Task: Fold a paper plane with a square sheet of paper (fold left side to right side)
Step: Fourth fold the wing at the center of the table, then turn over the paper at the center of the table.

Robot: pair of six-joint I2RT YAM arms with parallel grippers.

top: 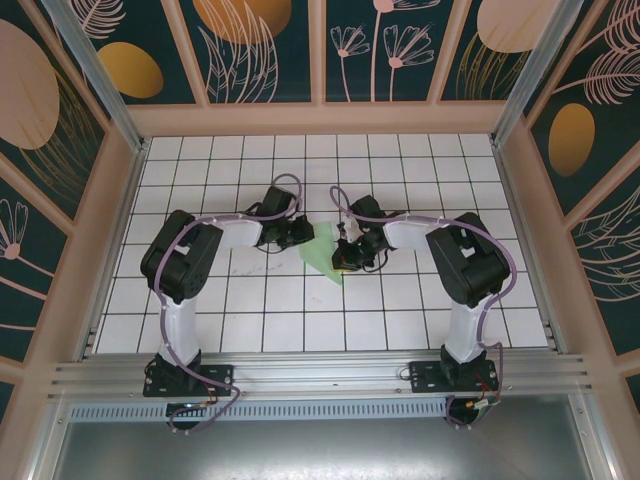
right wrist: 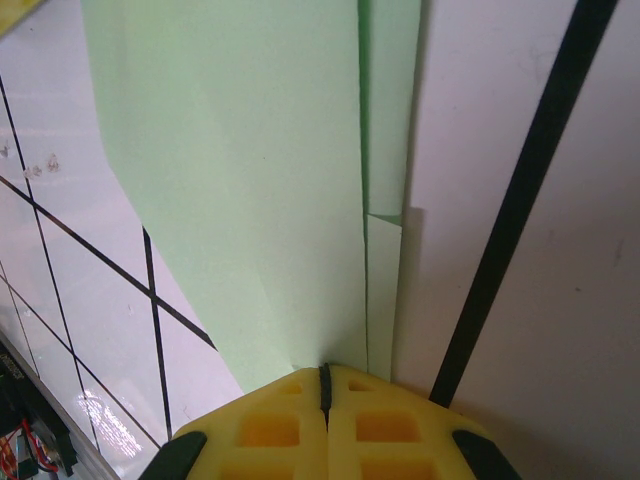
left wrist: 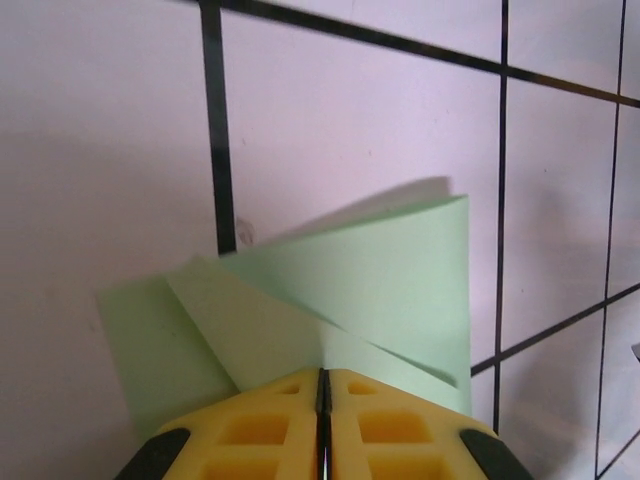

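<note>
Mint-green paper (top: 325,260) already lies folded into layered flaps, more folds likely left, the left hand (left wrist: 322,385) pinched on it, the right hand (right wrist: 323,375) closed at its edge.

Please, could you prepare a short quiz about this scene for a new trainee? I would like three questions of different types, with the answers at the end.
1. Where on the table does the paper lie?
A. In the far left corner.
B. Near the middle, between the left hand and the right hand.
C. On the metal rail at the near edge.
2. True or false: in the left wrist view, the fingers of the left hand stand wide apart.
3. In one word, what colour are the grid lines on the table?

Key: 1 B; 2 false, the fingers are closed together at the edge of the folded paper; 3 black.
</note>
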